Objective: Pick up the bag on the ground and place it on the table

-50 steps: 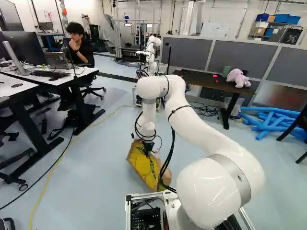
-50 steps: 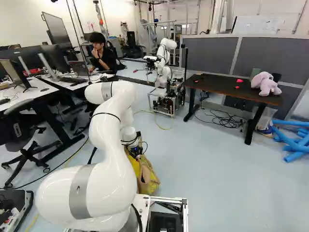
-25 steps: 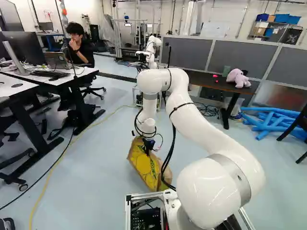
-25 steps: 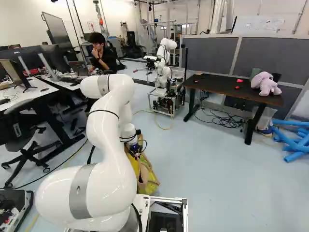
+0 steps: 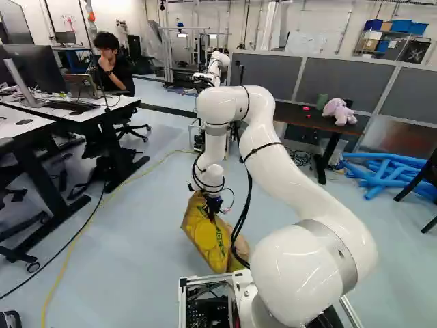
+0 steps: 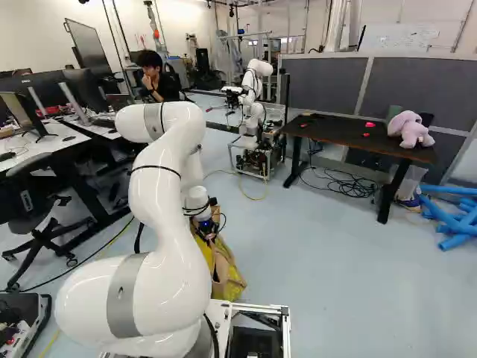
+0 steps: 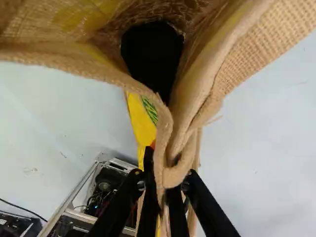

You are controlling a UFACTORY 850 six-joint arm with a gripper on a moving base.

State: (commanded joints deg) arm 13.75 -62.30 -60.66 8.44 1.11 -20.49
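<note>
My gripper [image 5: 213, 208] points down at the bag's top edge in the left base view. In the wrist view the gripper [image 7: 165, 197] is shut on a fold of the bag's burlap rim [image 7: 174, 173], cloth pinched between its two fingers. The yellow and tan bag [image 5: 208, 239] stands tilted in front of the base; whether its bottom touches the floor I cannot tell. Its mouth gapes ahead of the fingers, with a dark object [image 7: 150, 54] inside. The dark brown table [image 6: 346, 136] stands farther ahead, at the right of the right base view.
On the table lie a pink plush toy [image 6: 411, 129] and small red items [image 6: 370, 124]. Another robot [image 6: 257, 97] stands left of it, cables [image 6: 346, 183] beneath it. Blue foam tubes [image 6: 451, 216] lie at the far right. White desks [image 5: 61, 116] and chairs are at the left.
My arm's elbow and wrist have risen slightly and the wrist has tilted. The bag's upper part has shifted a little with the gripper. The base has not moved.
</note>
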